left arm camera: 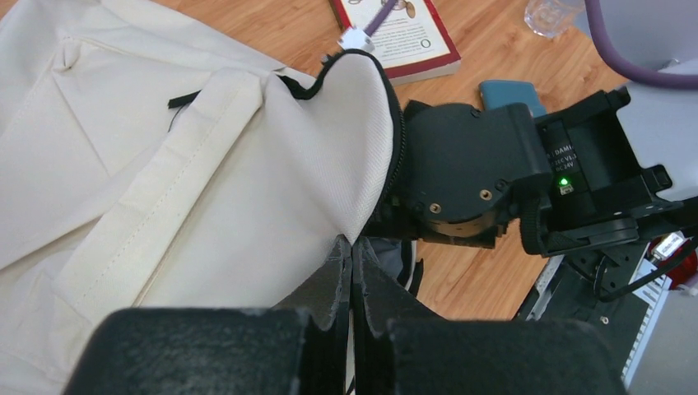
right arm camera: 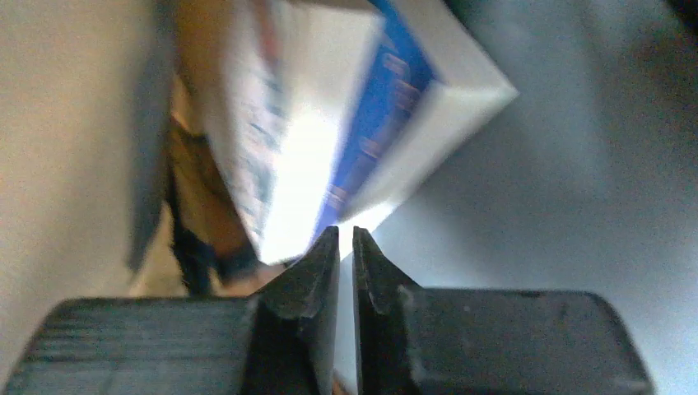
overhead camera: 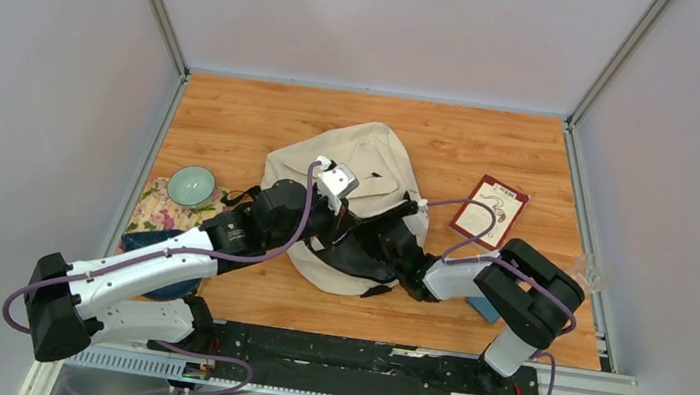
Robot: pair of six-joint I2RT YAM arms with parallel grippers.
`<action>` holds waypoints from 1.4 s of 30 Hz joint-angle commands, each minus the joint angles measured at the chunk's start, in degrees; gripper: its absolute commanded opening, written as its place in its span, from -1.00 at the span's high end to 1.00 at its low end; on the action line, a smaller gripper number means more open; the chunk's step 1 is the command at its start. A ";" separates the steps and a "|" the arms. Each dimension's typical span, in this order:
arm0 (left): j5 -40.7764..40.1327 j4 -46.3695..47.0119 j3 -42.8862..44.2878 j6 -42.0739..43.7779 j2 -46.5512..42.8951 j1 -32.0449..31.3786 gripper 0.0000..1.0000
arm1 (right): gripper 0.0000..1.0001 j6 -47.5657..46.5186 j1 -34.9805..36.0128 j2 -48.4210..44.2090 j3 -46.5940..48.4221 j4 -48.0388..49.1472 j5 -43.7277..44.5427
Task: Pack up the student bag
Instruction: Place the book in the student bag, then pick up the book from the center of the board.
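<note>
The student bag [overhead camera: 370, 165], a cream fabric backpack, lies in the middle of the wooden table. My left gripper [left arm camera: 352, 243] is shut on the cream edge of the bag's opening [left arm camera: 354, 123] and lifts that flap with its black zipper. My right arm [left arm camera: 461, 169] reaches under the raised flap into the bag. Inside, in the right wrist view, my right gripper [right arm camera: 346, 234] has only a thin slit between its fingers and nothing shows between them. A blurred white and blue box-like item [right arm camera: 362, 115] sits just beyond its tips against the grey lining.
A red-bordered book [overhead camera: 490, 211] lies right of the bag, with a small blue item [overhead camera: 485, 308] and a clear plastic cup [overhead camera: 594, 273] nearer the right wall. At the left a green bowl [overhead camera: 191, 184] sits on a floral cloth [overhead camera: 155, 209].
</note>
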 commanded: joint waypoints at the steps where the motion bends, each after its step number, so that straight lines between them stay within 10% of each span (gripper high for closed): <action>1: 1.02 2.86 -0.17 -0.08 -2.31 -0.30 1.00 | 0.65 1.86 1.29 -3.96 -8.88 9.77 0.03; 14: 2.95 1.73 -0.79 -1.57 -0.99 -0.39 0.99 | 0.08 -2.98 2.96 -38.86 -11.19 -33.34 9.59; 23: 8.04 -0.83 -0.18 -3.59 0.59 -0.30 0.16 | -0.15 1.33 2.87 -66.89 -14.70 -57.53 21.47; 30: 8.75 -0.57 0.79 -4.03 1.65 -0.30 -0.10 | -0.21 0.90 2.78 -85.87 -12.77 -71.94 30.26; 42: 10.50 -0.92 16.85 -2.89 17.46 0.31 -0.48 | -0.33 -8.42 1.56 -76.79 -5.22 -75.83 41.42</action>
